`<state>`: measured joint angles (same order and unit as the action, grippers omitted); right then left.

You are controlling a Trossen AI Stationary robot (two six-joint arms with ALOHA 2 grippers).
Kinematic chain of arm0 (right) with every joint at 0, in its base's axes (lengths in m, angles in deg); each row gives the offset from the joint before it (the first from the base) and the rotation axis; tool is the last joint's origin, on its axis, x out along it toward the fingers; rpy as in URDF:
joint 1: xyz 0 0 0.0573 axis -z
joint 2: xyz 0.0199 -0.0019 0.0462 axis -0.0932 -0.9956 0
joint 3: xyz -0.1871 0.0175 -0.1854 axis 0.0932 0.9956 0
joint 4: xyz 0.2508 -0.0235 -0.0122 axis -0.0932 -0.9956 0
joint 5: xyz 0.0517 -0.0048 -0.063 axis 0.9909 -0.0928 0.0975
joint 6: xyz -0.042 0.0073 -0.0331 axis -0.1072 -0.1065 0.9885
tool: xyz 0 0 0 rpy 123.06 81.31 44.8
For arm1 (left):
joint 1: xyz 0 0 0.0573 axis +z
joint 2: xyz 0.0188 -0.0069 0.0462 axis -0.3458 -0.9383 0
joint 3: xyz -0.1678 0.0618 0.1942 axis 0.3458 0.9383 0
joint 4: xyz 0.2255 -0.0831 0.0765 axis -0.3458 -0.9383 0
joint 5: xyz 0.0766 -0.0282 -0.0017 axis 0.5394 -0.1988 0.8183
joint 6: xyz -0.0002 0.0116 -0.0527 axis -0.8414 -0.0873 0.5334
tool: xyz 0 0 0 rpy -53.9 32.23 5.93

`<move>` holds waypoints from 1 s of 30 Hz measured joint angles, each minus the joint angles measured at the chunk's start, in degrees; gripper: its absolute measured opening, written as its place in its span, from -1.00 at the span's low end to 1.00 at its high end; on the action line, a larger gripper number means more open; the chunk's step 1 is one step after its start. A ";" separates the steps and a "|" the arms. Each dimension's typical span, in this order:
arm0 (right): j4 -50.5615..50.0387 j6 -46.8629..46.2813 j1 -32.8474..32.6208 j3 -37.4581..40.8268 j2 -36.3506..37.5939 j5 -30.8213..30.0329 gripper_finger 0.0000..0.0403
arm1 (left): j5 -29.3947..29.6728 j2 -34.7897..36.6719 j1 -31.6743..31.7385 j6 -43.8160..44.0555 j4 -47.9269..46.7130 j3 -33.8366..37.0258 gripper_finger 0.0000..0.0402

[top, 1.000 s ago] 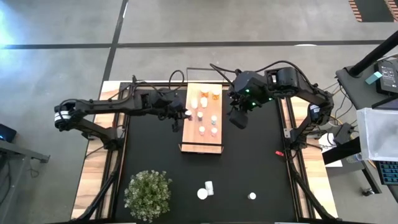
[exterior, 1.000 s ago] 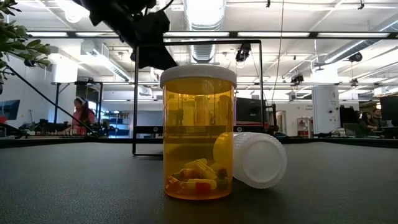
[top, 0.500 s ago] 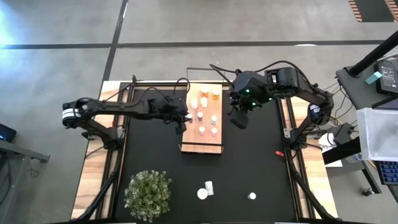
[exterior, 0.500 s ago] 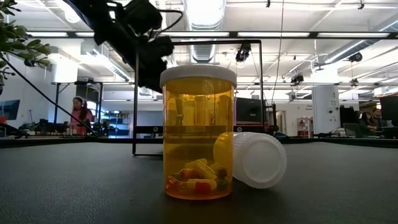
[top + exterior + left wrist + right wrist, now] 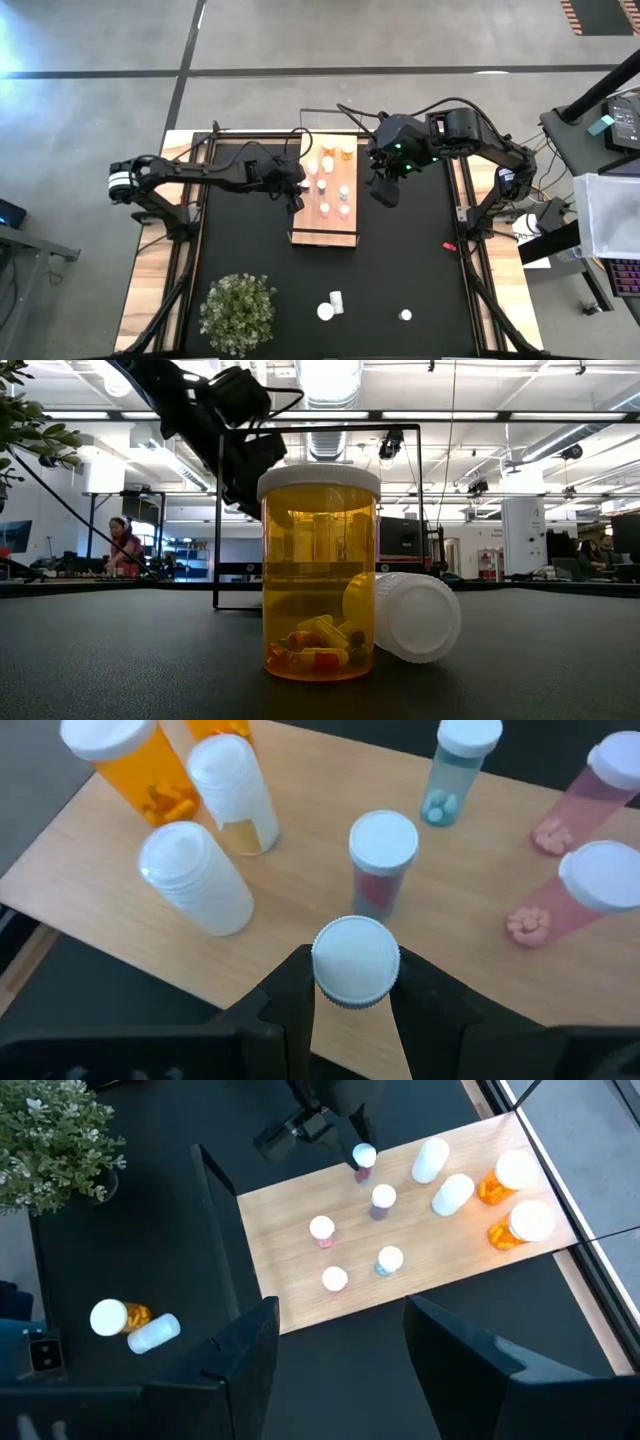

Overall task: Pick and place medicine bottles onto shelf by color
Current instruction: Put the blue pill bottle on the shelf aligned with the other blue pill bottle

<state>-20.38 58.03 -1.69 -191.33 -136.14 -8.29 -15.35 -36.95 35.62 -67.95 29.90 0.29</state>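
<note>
From above, the left gripper [image 5: 297,189] sits at the left edge of the shelf [image 5: 325,229], while the right gripper [image 5: 384,190] hangs just beside its right edge. In the left wrist view, its fingers [image 5: 285,1000] are clamped on a white-capped bottle [image 5: 355,960] over the board among other medicine bottles [image 5: 382,862]. The right wrist view shows the right gripper's fingers [image 5: 245,1355] parted and empty above the mat [image 5: 330,1370].

Looks like a big open robotics lab or industrial workspace — exposed ceiling [image 5: 470,390] with strip lights and hanging cables, polished concrete floor [image 5: 300,40] with taped lines, monitors and desks [image 5: 400,540] in the back, and a person [image 5: 125,545] sitting at a workstation.
</note>
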 joint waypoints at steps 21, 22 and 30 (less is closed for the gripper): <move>0.00 0.87 0.00 0.00 0.00 0.00 0.01 | -0.04 -1.43 -0.01 0.13 0.08 0.42 -0.51; 0.00 0.87 0.00 0.00 0.00 0.00 0.01 | -0.04 -1.43 -0.01 0.15 0.08 0.42 -0.50; 0.01 0.87 0.01 0.00 0.00 0.00 0.01 | -0.24 -1.43 -0.04 0.44 -0.01 0.31 -0.36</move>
<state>-20.37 58.90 -1.68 -191.33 -136.14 -8.29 -15.59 -38.38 35.58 -67.51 29.89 0.59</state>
